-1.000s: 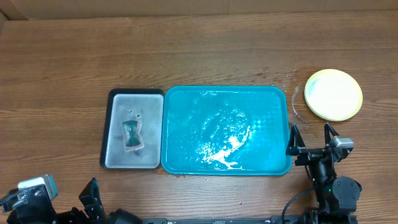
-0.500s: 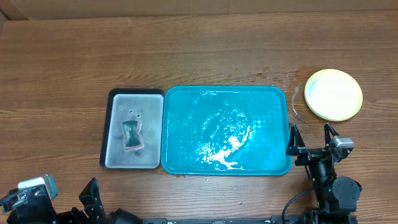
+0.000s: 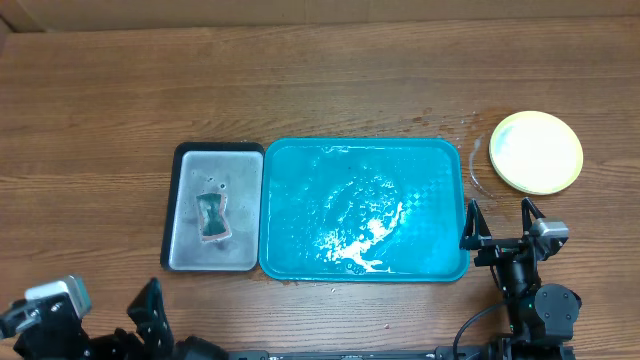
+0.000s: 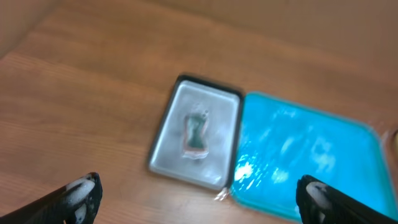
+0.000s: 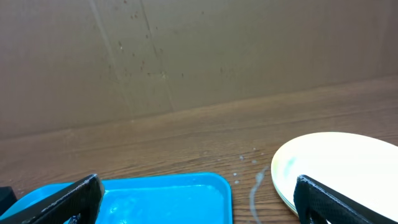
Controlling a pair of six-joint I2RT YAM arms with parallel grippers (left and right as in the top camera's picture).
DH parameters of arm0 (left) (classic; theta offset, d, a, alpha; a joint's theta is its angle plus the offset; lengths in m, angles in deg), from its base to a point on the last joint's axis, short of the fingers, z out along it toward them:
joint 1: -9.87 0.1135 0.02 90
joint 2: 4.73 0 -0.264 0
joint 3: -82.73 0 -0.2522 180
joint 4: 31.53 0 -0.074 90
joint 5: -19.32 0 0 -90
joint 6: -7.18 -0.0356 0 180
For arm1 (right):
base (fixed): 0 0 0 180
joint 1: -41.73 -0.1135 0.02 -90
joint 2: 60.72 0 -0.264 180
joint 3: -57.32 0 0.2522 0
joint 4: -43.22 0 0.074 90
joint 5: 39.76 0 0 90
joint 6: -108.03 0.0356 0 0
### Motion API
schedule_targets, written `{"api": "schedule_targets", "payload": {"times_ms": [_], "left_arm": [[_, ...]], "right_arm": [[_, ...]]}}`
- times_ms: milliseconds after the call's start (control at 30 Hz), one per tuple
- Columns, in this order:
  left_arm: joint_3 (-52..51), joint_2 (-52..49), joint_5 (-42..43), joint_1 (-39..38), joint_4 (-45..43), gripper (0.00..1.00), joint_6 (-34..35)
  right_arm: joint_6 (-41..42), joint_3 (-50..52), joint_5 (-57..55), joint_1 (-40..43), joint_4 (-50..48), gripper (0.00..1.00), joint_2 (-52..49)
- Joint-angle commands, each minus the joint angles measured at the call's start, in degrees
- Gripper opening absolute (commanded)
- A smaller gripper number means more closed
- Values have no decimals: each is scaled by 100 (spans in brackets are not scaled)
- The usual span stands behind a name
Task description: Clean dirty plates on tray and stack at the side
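A wet blue tray (image 3: 440,165) lies at the table's middle with no plates on it; it also shows in the left wrist view (image 4: 348,155) and the right wrist view (image 5: 180,190). A stack of pale yellow plates (image 3: 536,151) sits on the table to the tray's right, also in the right wrist view (image 5: 336,165). A sponge (image 3: 212,217) lies in the grey metal tray (image 3: 185,165) to the left, also in the left wrist view (image 4: 196,133). My left gripper (image 4: 196,199) is open and empty at the front left. My right gripper (image 5: 196,199) is open and empty by the blue tray's front right corner.
Water drops and a wet streak (image 3: 470,165) mark the wood between the blue tray and the plates. A brown cardboard wall (image 5: 186,50) stands behind the table.
My left arm has shifted slightly at the front left edge. Nothing else has moved.
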Motion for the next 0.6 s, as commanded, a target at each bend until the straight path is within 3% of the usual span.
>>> {"api": "schedule_targets", "payload": {"times_ms": [0,100,300,567], "left_arm": [[-341,129,129,367,-597,99,76],[-1097,393,181,824,-1788,100,79],[-3644,1451,1349,1685,-4592,100,72],[-6553,2804,2199,1954,-7919,99,-339]], "right_arm": [[-37,61,-37,-26,-28,100,52],[-37,61,-37,-26,-28,100,52],[-37,61,-37,-26,-28,100,52],[-37,61,-37,-26,-28,100,52]]}}
